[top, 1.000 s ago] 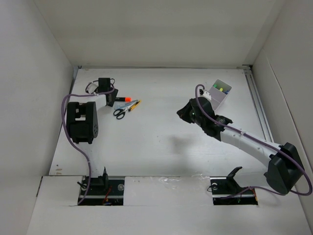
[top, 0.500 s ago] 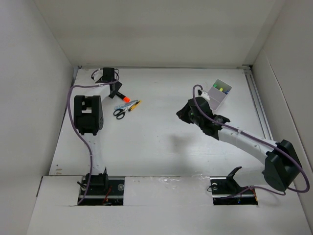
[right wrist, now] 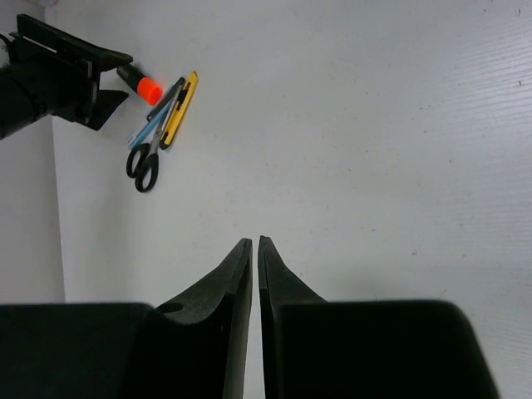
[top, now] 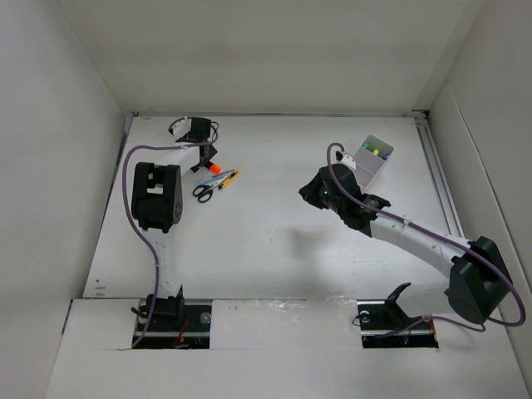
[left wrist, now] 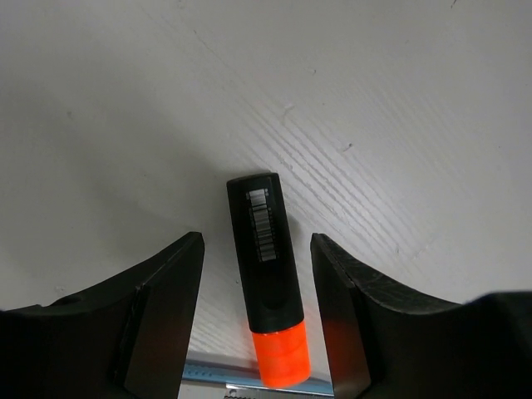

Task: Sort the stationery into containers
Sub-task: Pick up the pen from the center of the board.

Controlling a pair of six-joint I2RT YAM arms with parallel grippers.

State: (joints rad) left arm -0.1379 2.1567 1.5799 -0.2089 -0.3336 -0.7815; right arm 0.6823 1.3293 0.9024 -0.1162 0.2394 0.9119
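Two jaws spread: my left gripper point(left wrist: 256, 245) straddles the orange-and-black marker point(left wrist: 264, 266), flat on the table point(left wrist: 374, 100) | right gripper point(right wrist: 254, 243) nearly pressed together, empty | box point(top: 366, 170) well apart | risk: marker off-centre, one finger hits first and rolls it against the bluish pen point(left wrist: 212, 371)

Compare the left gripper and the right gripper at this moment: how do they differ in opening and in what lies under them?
The left gripper has its jaws wide apart, while the right gripper is nearly closed, with only a slit between. The left gripper straddles the orange-and-black marker lying on the white table, clear of it on both sides. The right gripper has only table beneath it. Both are black, and neither holds anything.
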